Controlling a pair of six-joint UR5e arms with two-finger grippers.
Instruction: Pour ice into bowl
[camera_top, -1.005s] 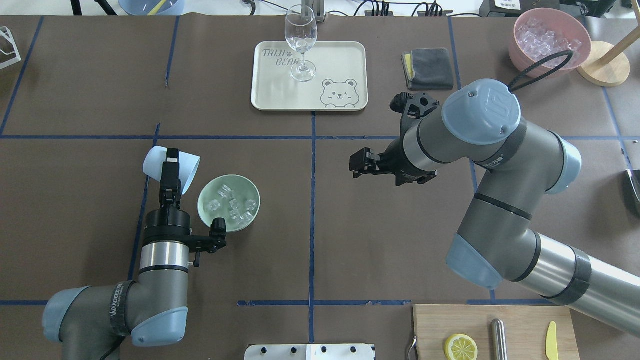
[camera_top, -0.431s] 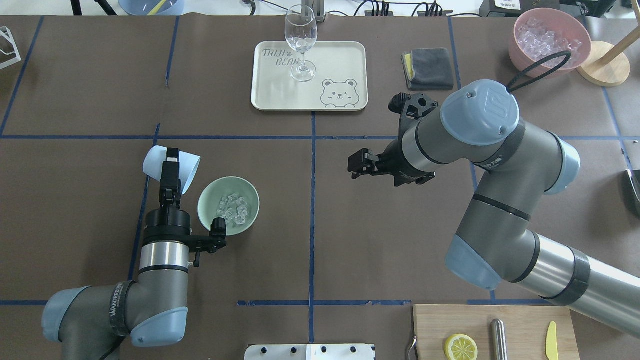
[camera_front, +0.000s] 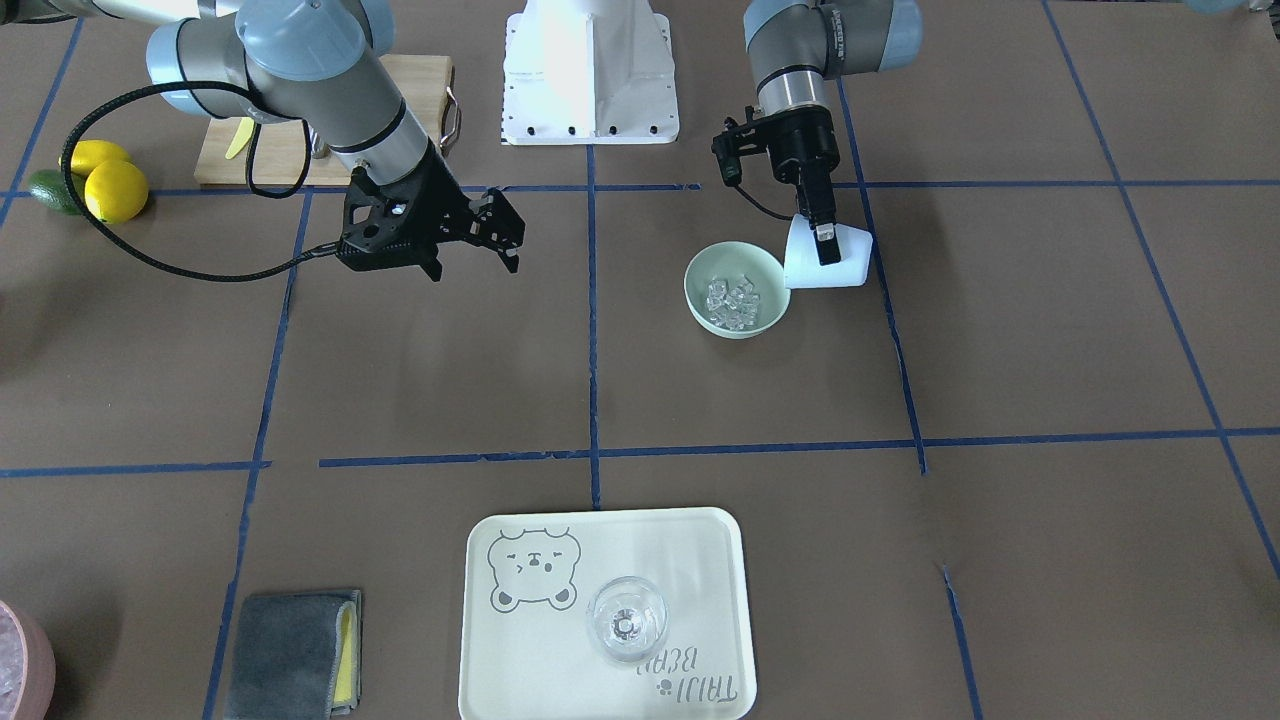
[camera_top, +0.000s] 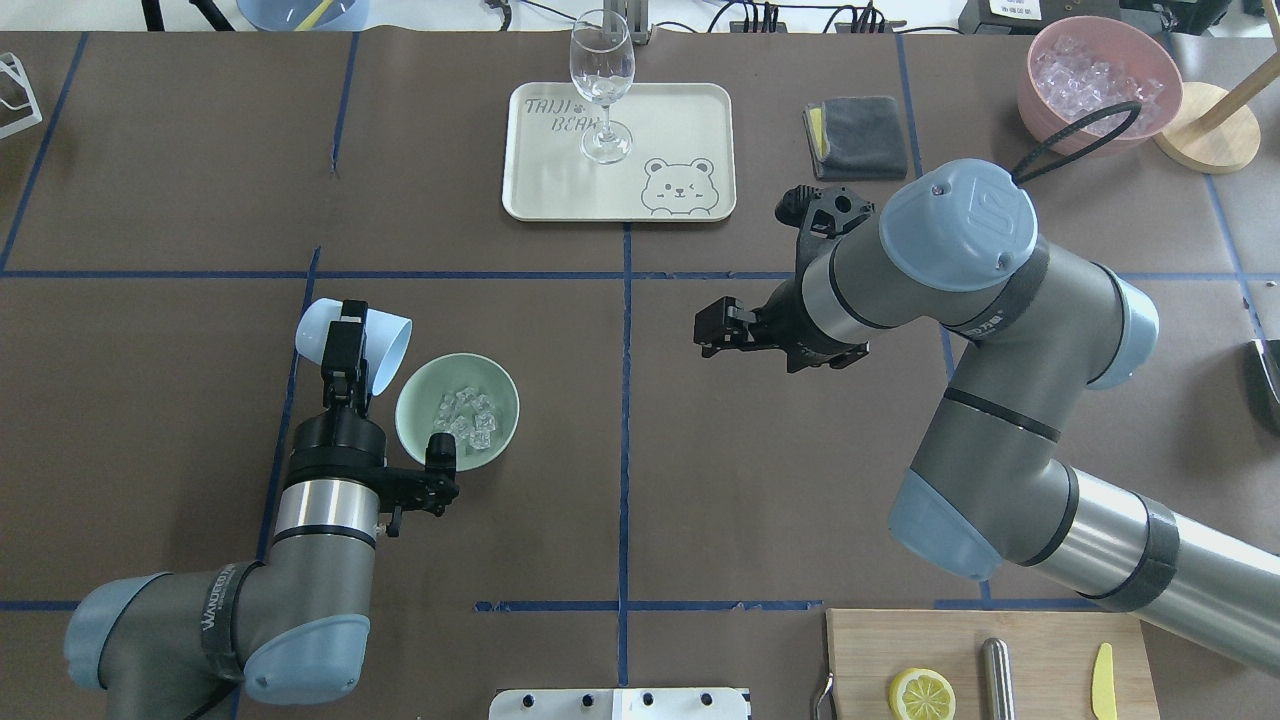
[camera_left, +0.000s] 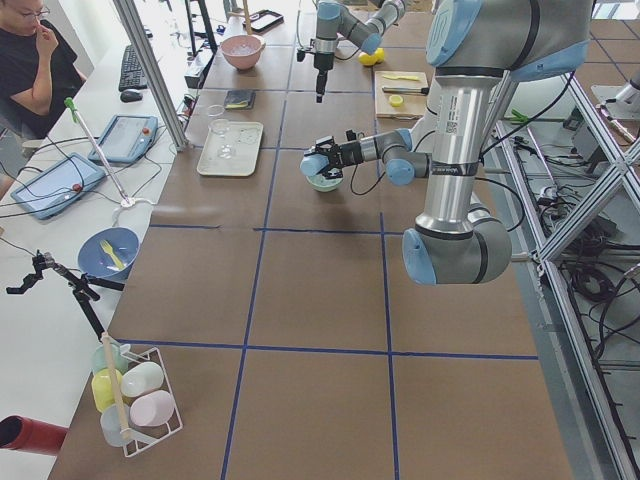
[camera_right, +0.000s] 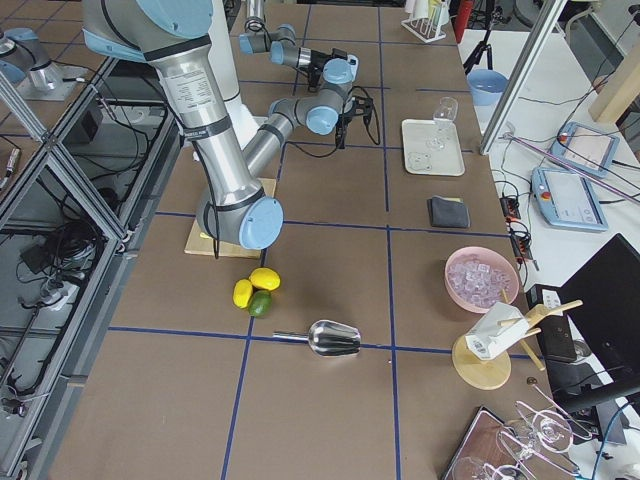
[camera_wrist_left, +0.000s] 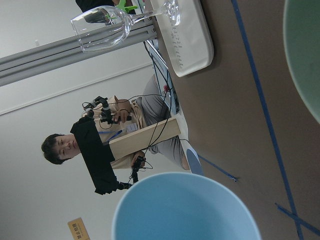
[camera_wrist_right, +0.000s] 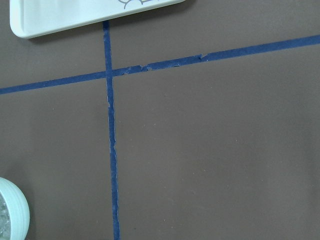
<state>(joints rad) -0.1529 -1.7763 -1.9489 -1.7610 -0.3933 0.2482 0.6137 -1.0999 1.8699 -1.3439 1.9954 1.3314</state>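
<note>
The cup (camera_top: 385, 350) is clamped tilted by the left pincer (camera_top: 345, 338) to tip ice (camera_top: 465, 415) into the bowl (camera_top: 410, 400); the right pincer (camera_top: 712, 327) is parked open, empty.

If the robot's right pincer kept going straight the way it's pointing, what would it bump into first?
Probably the bare brown table. The right pincer points nearly straight down at the table, well away from the mint-green bowl; depth is hard to judge.

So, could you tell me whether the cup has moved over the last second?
Yes, slightly: the cup, in the left gripper, has shifted right, closer to the bowl, judged against the blue tape line beneath it.
</note>
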